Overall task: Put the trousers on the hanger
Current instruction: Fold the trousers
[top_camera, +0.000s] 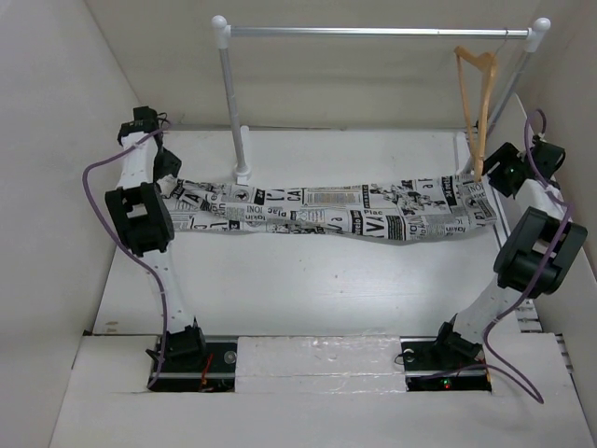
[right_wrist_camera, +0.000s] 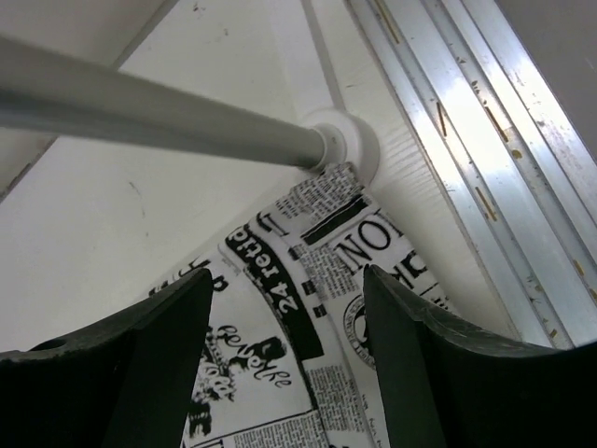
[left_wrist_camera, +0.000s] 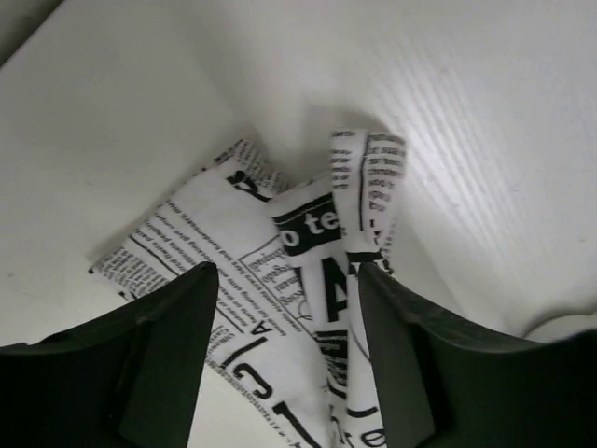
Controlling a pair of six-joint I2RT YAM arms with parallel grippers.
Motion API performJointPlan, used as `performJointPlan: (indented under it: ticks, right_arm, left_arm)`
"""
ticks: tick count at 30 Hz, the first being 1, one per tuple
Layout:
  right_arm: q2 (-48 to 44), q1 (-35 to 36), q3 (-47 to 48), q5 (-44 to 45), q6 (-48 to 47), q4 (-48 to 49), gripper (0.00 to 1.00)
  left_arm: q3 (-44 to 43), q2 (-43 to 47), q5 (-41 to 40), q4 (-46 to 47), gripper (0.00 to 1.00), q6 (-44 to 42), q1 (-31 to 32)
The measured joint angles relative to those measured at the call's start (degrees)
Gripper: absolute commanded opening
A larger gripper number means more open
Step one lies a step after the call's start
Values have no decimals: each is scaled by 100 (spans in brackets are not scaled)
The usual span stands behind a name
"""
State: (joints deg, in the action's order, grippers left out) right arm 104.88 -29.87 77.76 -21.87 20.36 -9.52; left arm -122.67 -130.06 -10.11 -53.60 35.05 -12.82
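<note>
Soft white trousers (top_camera: 326, 213), printed all over with black newsprint, lie stretched in a long, rumpled band across the matte white table (top_camera: 308, 289) — from 9 o'clock to 3 o'clock in the overhead view. The tan wooden hanger (top_camera: 478, 103), a slim triangle on a thin metal hook, hangs from the smooth silver rail (top_camera: 373, 32) at 1 o'clock, its lower end near the cloth's right end. The left post (top_camera: 233, 112) of the rail stands on a round white foot just beside the band's far edge. At 9 o'clock the left claw (left_wrist_camera: 287, 280) stands spread over a folded, creased end of the fabric, its black fingers (left_wrist_camera: 177, 336) on either side and pinching nothing. At 3 o'clock the right claw (right_wrist_camera: 287, 280) is likewise spread above the other end — the cloth lies flat beneath it, up against the white foot of the right post (right_wrist_camera: 187, 121) and beside a ribbed aluminium track (right_wrist_camera: 485, 140).
</note>
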Motion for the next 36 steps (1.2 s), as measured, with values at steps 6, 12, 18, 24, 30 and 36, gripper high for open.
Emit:
performJointPlan:
  ticks: [6, 12, 18, 24, 30, 36]
  right_arm:
    - [-809, 26, -688, -4, -197, -31, 69]
    - [-1405, 20, -1075, 101, -271, -20, 14]
    - [-2120, 323, -1679, 48, -109, 142, 0]
    - [-3038, 1113, -2153, -136, -125, 101, 10]
    - [-3366, 1703, -2170, -256, -409, -52, 28]
    - [-3630, 2557, -2503, -372, -756, -232, 32]
  left_arm:
    - [1346, 763, -282, 203, 61, -68, -203]
    - [3585, 2688, 13, 1355, 43, -66, -267]
    - [3727, 2461, 1086, 2212, 8, -7, -267]
    - [3576, 1270, 1722, 2564, 7, 103, -269]
    - [3530, 1161, 1847, 2638, 18, 295, -343]
    - [3532, 1161, 1919, 2830, 25, 354, -380]
